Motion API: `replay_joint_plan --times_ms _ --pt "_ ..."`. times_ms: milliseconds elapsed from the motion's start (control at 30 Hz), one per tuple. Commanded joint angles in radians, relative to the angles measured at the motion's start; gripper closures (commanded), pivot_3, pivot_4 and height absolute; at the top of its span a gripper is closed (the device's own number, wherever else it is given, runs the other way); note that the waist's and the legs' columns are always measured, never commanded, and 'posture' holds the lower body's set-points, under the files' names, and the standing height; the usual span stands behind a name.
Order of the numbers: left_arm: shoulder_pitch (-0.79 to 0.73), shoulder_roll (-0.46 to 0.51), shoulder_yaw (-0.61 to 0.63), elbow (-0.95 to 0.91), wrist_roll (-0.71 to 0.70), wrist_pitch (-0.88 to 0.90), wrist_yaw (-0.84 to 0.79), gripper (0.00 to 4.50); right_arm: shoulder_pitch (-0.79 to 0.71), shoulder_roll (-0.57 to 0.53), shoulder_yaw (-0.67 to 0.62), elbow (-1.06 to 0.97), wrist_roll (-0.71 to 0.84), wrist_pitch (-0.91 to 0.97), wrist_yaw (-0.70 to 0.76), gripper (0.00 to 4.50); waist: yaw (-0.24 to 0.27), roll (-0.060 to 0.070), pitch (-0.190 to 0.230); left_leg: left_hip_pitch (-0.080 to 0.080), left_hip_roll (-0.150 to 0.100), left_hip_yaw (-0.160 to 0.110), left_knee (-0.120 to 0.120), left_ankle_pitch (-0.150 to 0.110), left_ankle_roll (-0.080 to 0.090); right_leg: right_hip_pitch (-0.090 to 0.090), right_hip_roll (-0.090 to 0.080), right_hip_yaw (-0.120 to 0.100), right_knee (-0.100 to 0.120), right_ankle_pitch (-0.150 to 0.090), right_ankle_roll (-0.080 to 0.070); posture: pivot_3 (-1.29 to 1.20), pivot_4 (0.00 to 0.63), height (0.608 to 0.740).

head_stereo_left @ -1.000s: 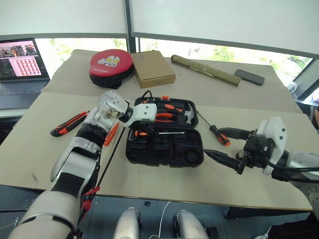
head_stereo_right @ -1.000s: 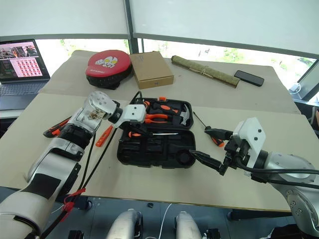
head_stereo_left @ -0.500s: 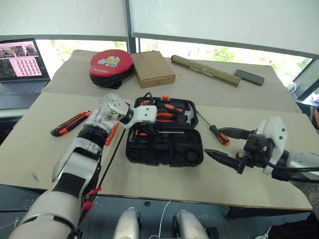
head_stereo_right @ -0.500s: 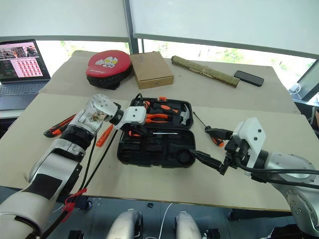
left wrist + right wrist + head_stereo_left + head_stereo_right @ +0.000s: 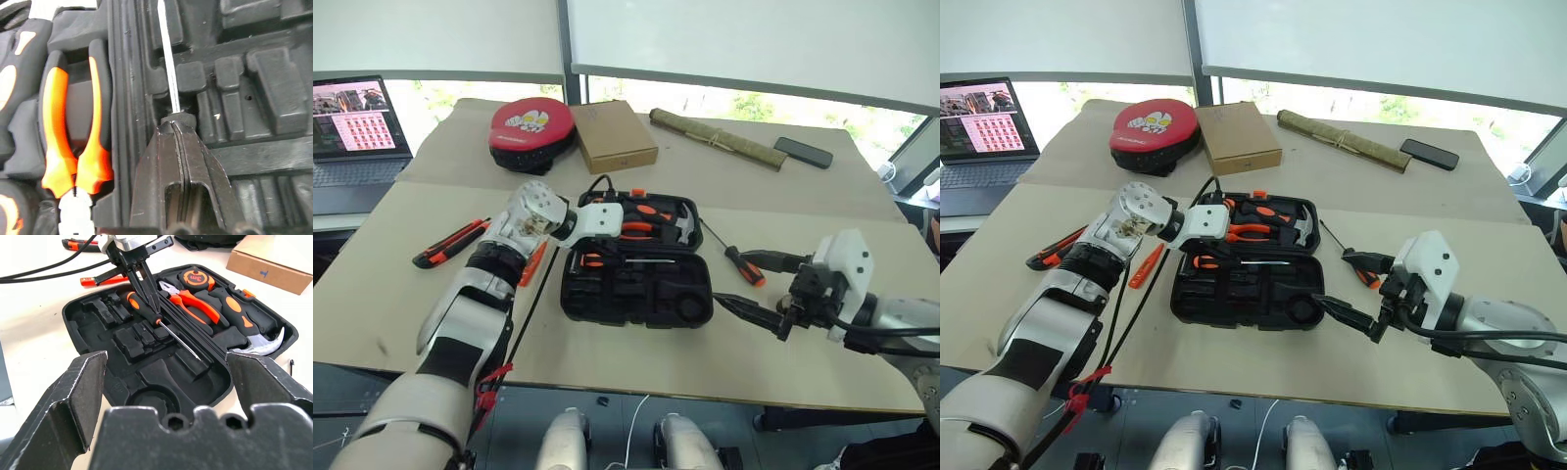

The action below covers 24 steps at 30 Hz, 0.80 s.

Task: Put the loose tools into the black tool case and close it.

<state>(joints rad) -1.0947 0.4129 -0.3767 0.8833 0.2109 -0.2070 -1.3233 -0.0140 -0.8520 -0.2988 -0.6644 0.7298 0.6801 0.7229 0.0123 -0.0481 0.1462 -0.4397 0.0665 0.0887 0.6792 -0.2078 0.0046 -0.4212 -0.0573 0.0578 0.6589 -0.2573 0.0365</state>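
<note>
Left gripper [image 5: 146,289] pressed shut on a black-and-orange-handled screwdriver [image 5: 164,327] inside the open black plastic tool case [image 5: 636,289].
The screwdriver lies flat in the case's near half, long axis running along the hinge, thin metal shaft pointing away from the left gripper toward the case's right end. The right gripper [image 5: 759,289] hangs spread wide and empty just beside that end.

black tool case [image 5: 636,289], orange-handled pliers [image 5: 73,127], brown cardboard box [image 5: 613,134], red round pad [image 5: 530,127]
</note>
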Motion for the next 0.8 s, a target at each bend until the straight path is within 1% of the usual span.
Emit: replay_joint_plan --times_ms 33,167,400,500,567,600,633,700,733,767,800 --pt "0.007 -0.013 -0.037 0.020 0.036 -0.032 -0.003 4.45 -0.012 0.009 -0.014 -0.011 0.002 -0.024 -0.002 0.00 0.000 0.000 0.000 0.000 0.000 0.000 0.000 0.000 0.000 0.000 0.000 0.000 0.000 0.000 0.000 0.00 0.150 0.740" --pt "0.008 -0.019 -0.048 0.051 0.061 -0.061 0.018 4.45 -0.008 0.016 -0.014 -0.011 -0.001 -0.025 -0.007 0.00 0.000 0.000 0.000 0.000 0.000 0.000 0.000 0.000 0.000 0.000 0.000 0.000 0.000 0.000 0.000 0.00 0.150 0.740" --pt "-0.004 -0.027 -0.016 0.045 0.025 -0.035 -0.006 4.45 0.010 0.025 -0.025 -0.005 -0.016 -0.026 -0.018 0.00 0.000 0.000 0.000 0.000 0.000 0.000 0.000 0.000 0.000 0.000 0.000 0.000 0.000 0.000 0.000 0.00 0.150 0.740" --pt "-0.022 -0.016 0.050 0.004 -0.046 0.034 -0.038 4.45 0.039 0.024 -0.062 0.011 -0.041 -0.019 -0.042 0.00 0.000 0.000 0.000 0.000 0.000 0.000 0.000 0.000 0.000 0.000 0.000 0.000 0.000 0.000 0.000 0.00 0.150 0.740" --pt "-0.023 -0.001 0.146 -0.079 -0.167 0.144 -0.079 4.45 0.093 0.020 -0.139 0.028 -0.044 0.003 -0.054 0.00 0.000 0.000 0.000 0.000 0.000 0.000 0.000 0.000 0.000 0.000 0.000 0.000 0.000 0.000 0.000 0.00 0.150 0.740" --pt "-0.017 0.009 0.183 -0.124 -0.215 0.198 -0.092 3.95 0.121 0.019 -0.179 0.034 -0.038 0.015 -0.054 0.00 0.000 0.000 0.000 -0.001 0.000 0.000 0.000 0.000 0.000 -0.001 0.000 0.000 0.000 0.000 0.000 0.00 0.150 0.740" --pt "-0.004 0.024 0.215 -0.180 -0.255 0.253 -0.099 3.74 0.152 0.018 -0.224 0.037 -0.029 0.028 -0.051 0.00 0.000 0.000 0.000 -0.002 0.000 0.000 0.000 0.000 0.000 -0.002 0.000 -0.001 0.000 0.000 0.000 0.00 0.150 0.740" --pt "0.049 0.070 0.251 -0.316 -0.310 0.344 -0.119 3.07 0.215 0.016 -0.307 0.045 -0.019 0.047 -0.039 0.00 -0.002 0.001 0.000 -0.002 0.000 -0.001 0.000 0.000 0.000 -0.002 0.000 -0.001 0.000 0.000 0.000 0.00 0.150 0.740" --pt "0.087 0.099 0.266 -0.403 -0.348 0.405 -0.140 2.60 0.250 0.014 -0.346 0.051 -0.024 0.049 -0.027 0.00 -0.006 0.002 0.000 -0.002 0.000 -0.001 0.000 0.000 0.000 -0.001 0.000 -0.001 0.000 0.000 0.000 0.00 0.150 0.740" --pt "0.122 0.127 0.277 -0.483 -0.384 0.467 -0.158 2.33 0.280 0.011 -0.380 0.056 -0.030 0.051 -0.015 0.00 -0.011 0.005 -0.002 -0.001 0.000 -0.001 -0.001 0.000 0.000 -0.001 0.000 0.000 0.000 0.000 0.000 0.00 0.150 0.740" --pt "0.152 0.155 0.282 -0.555 -0.417 0.536 -0.174 1.88 0.305 0.009 -0.408 0.063 -0.032 0.054 -0.006 0.00 -0.015 0.007 -0.002 0.000 0.000 -0.001 -0.002 0.000 0.000 0.000 0.000 0.000 0.000 0.000 0.000 0.00 0.150 0.740"
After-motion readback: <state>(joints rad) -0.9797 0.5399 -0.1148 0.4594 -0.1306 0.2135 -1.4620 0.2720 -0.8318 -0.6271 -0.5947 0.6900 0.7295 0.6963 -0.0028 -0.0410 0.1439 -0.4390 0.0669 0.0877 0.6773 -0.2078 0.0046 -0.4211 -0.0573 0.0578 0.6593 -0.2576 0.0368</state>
